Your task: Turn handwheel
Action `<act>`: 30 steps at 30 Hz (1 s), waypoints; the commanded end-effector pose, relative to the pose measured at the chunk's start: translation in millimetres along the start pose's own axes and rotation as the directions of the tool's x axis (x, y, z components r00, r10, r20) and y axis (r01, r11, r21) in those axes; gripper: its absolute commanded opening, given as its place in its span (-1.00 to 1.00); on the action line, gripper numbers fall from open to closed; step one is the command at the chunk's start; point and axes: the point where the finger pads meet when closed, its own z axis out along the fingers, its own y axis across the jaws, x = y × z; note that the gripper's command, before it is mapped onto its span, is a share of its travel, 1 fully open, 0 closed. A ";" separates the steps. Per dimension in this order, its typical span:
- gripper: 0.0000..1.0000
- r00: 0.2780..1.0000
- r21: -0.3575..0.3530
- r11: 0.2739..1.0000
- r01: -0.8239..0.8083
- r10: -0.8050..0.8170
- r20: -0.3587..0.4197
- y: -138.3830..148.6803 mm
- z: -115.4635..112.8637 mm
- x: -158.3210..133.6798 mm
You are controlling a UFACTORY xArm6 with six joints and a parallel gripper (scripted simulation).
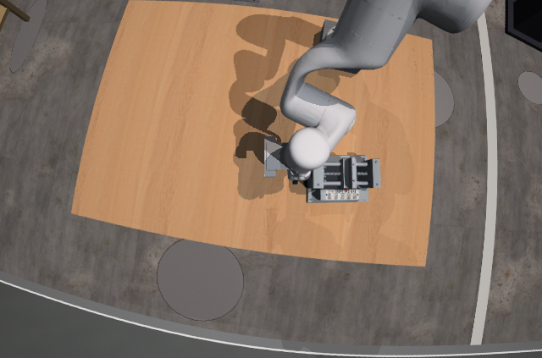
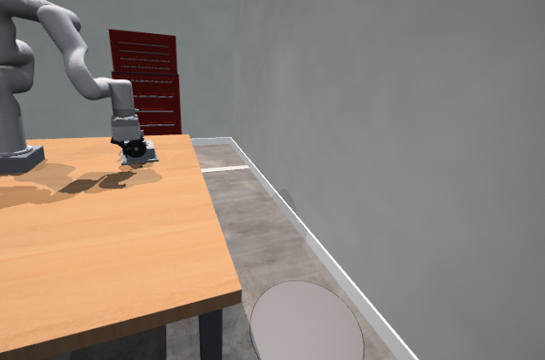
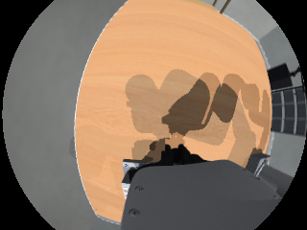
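Note:
A small grey slide fixture (image 1: 344,178) stands on the wooden table, with two rails, a moving stop (image 1: 348,172) and a scale strip (image 1: 339,195) along its front; a red pointer mark (image 1: 345,191) sits near the strip's middle. The numbers are too small to read. The black handwheel (image 2: 135,148) is at the fixture's left end and shows in the exterior view. My gripper (image 2: 128,147) comes down from above at the wheel's rim and is shut on the handwheel's handle. In the overhead view my wrist (image 1: 306,149) hides the wheel. In the wrist view the gripper body (image 3: 192,211) blocks the fingers.
The arm's base (image 2: 20,157) stands on the table's far side. A red tool cabinet (image 2: 147,82) stands behind the table against the wall. Round grey floor discs (image 1: 200,279) lie around the table. A grey wall runs close along the right in the exterior view.

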 end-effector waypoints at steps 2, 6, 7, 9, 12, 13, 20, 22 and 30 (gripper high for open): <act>-0.88 1.000 0.002 1.000 0.000 0.000 -0.001 -1.8 -7.3 0.4; -0.88 1.000 0.002 1.000 0.000 0.000 -0.001 -3.9 -12.1 0.4; -0.88 1.000 0.002 1.000 0.000 0.000 -0.001 -4.7 -13.2 0.4; -0.88 1.000 0.002 1.000 0.000 0.000 -0.001 -6.1 -15.4 0.4; -0.88 1.000 0.002 1.000 0.000 0.000 -0.001 -7.8 -17.3 0.4; -0.88 1.000 0.002 1.000 0.000 0.000 -0.001 -7.8 -17.3 0.4; -0.88 1.000 0.002 1.000 0.000 0.000 -0.001 -14.0 -22.5 0.3; -0.88 1.000 0.002 1.000 0.000 0.000 -0.001 -15.7 -23.3 0.3; -0.88 1.000 0.002 1.000 0.000 0.000 -0.001 -20.4 -25.2 0.4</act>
